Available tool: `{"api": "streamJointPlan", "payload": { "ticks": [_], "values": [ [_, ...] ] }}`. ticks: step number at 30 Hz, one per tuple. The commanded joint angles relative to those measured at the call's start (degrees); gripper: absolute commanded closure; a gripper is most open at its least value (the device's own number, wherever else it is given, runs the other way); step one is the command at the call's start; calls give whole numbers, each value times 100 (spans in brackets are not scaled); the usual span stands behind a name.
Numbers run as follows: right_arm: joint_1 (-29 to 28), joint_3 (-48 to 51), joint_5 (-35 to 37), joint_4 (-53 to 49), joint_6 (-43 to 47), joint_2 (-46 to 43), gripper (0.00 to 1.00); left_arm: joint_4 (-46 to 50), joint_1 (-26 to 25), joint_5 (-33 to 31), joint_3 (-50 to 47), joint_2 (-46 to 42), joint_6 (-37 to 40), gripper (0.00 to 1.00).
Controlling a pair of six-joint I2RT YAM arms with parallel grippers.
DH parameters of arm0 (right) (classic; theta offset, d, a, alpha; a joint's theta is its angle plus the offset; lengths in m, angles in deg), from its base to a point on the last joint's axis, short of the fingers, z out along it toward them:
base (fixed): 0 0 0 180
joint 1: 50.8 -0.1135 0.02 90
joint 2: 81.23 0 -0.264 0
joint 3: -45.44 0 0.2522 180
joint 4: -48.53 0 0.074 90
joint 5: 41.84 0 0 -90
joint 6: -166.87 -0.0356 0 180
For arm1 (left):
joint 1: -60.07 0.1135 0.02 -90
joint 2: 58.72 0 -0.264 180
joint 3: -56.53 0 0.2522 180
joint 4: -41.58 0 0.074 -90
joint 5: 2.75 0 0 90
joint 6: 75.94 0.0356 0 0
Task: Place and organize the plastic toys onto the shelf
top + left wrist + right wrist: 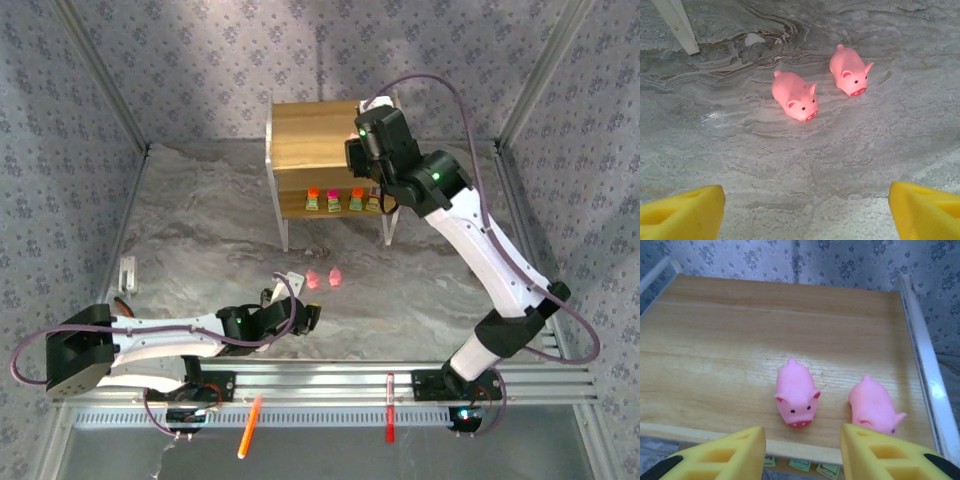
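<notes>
Left gripper [806, 205] spread, empty; table pigs [795, 95] ahead, snouts toward it, bodies slanted. Right gripper [802, 437] parted, empty; shelf pigs [796, 395] face it. Top view adds blocky toys [341, 199] below.

The left arm [170, 335] lies low from its base at about 8 o'clock in the overhead view, forearm stretched toward 3 o'clock, and the left gripper [303, 315] points toward 1 o'clock — its yellow fingers [685, 212] stand wide apart, nothing between them. The right arm [500, 265] climbs from 5 o'clock, elbow out at 4, reaching toward 12; the right gripper [801, 437] is parted narrowly — empty
</notes>
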Motion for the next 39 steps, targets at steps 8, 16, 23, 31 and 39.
{"api": "streamJointPlan", "payload": {
  "ticks": [8, 16, 23, 31, 39],
  "values": [
    [-469, 956, 382, 132, -104, -792, 57, 313, 136, -333, 260, -97, -157, 15],
    [-865, 2036, 562, 279, -503, -1418, 59, 362, 294, -246, 291, -140, -163, 15],
    [-1028, 3055, 437, 495, -969, -1753, 59, 342, 450, -171, 262, -146, -184, 15],
    [-1201, 3832, 306, 666, -1358, -1887, 59, 444, 569, -171, 134, -380, -236, 15],
    [-1280, 4541, 1, 977, -1758, -1921, 59, 491, 668, -171, -20, -606, -306, 15]
  ]
}}
